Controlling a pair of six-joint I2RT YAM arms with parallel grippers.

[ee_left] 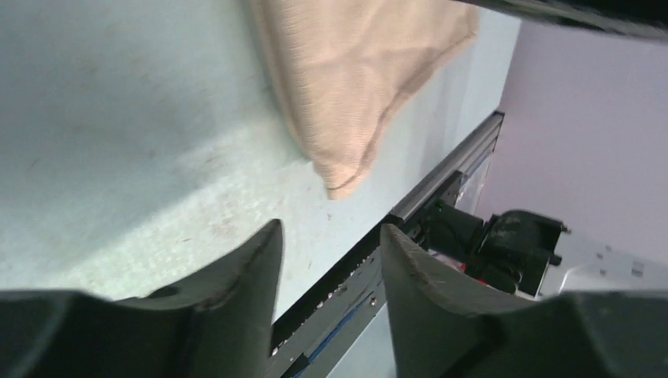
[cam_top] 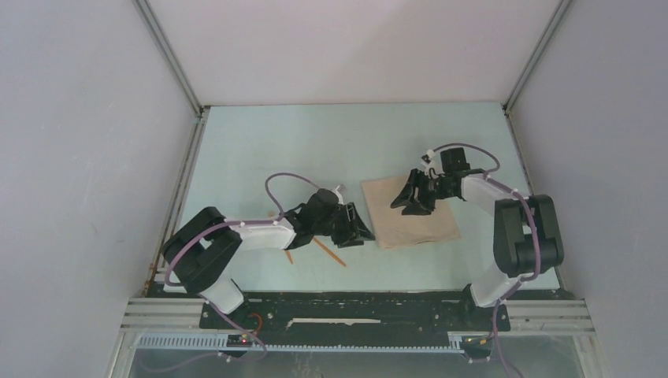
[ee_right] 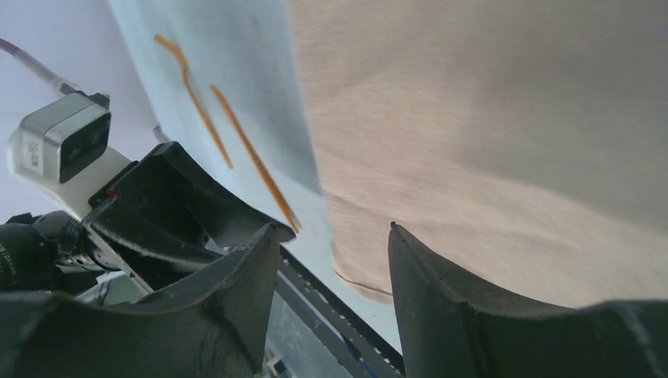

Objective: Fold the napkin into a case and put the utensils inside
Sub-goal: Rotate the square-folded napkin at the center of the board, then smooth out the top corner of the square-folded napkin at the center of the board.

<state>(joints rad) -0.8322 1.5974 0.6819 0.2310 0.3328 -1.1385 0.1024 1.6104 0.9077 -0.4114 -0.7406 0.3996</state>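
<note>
Well, both of my grippers are spread with nothing between the fingers. The left gripper [cam_top: 364,231] sits low just beside the near-left corner of the napkin [cam_top: 421,224], and the right gripper [cam_top: 403,203] hangs over the cloth's left part. The napkin lies flat, right of centre. It is a rough rectangle that looks folded at least once, but I judge it too wide to serve as a case yet. The utensils [cam_top: 329,252] lie on the table [cam_top: 276,150] near my left arm, left of the cloth and apart from it.

To fold well, I should take the left edge at two points, one gripper to each corner. I should pinch only the layers I mean to lift and carry them across together so the crease runs straight. The pale green top looks smooth, so the cloth may slide. Plain grey walls [cam_top: 79,157] close the left, right and far sides.
</note>
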